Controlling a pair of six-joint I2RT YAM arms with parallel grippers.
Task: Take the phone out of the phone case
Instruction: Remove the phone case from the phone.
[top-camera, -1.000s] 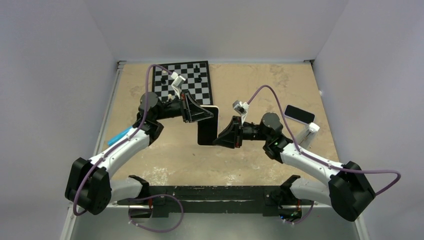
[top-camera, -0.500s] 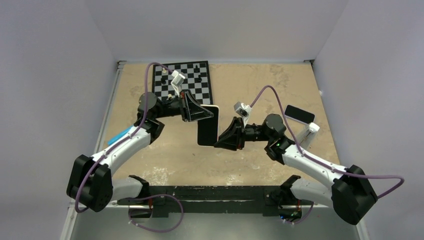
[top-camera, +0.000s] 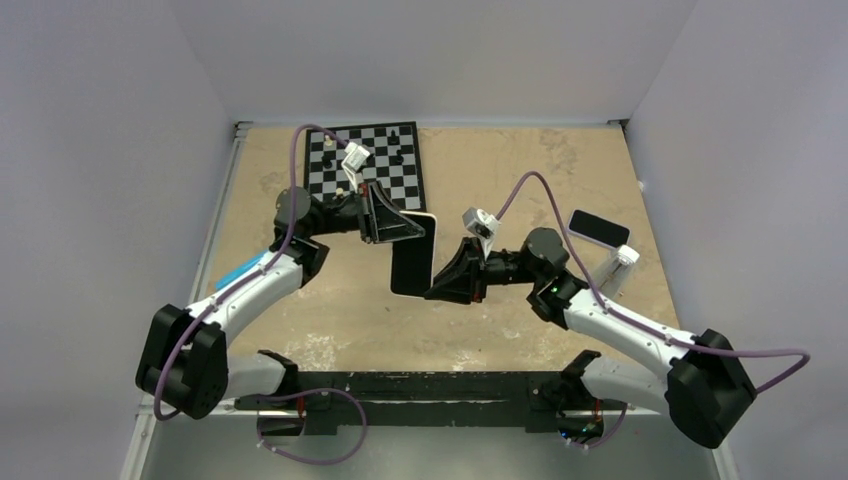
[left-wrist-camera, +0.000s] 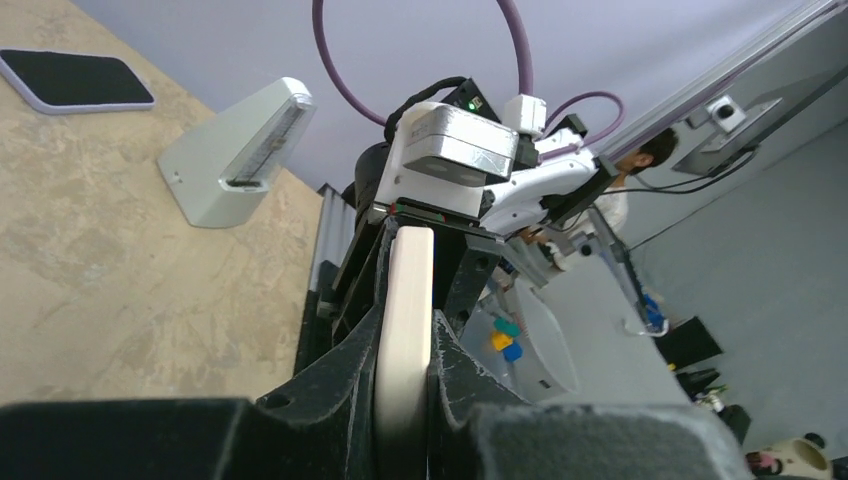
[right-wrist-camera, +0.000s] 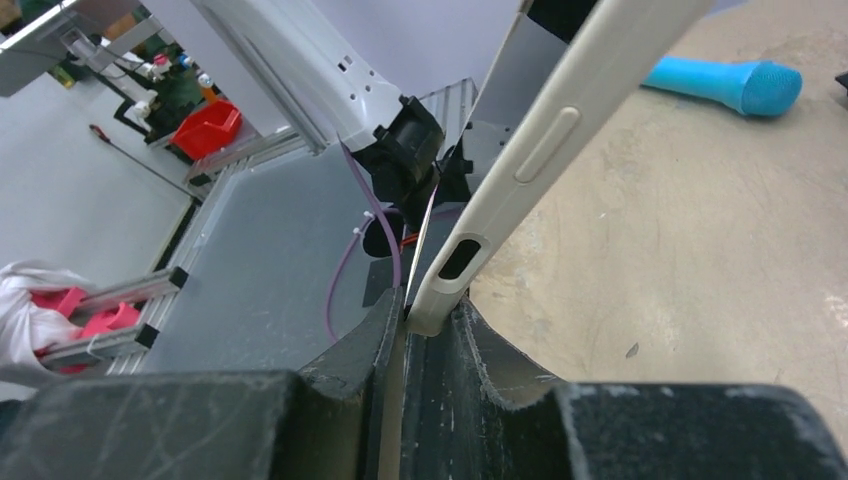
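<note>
Smooth cream phone case (right-wrist-camera: 560, 130) with rounded corners, dark glossy phone (top-camera: 412, 268) seated inside, held off the mottled sandy table (top-camera: 500, 170): left gripper (top-camera: 418, 228) clamped tight on its upper edge, right gripper (top-camera: 435, 290) pinching its lower corner.

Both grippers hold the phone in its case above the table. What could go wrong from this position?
1. The right gripper pinches only the bottom corner of the phone case; it may slip off when pulling.
2. The phone hangs in the air above the table; if it pops out suddenly, it could fall.
3. The left gripper is clamped across the case edge, so it may pin the phone inside too.
</note>
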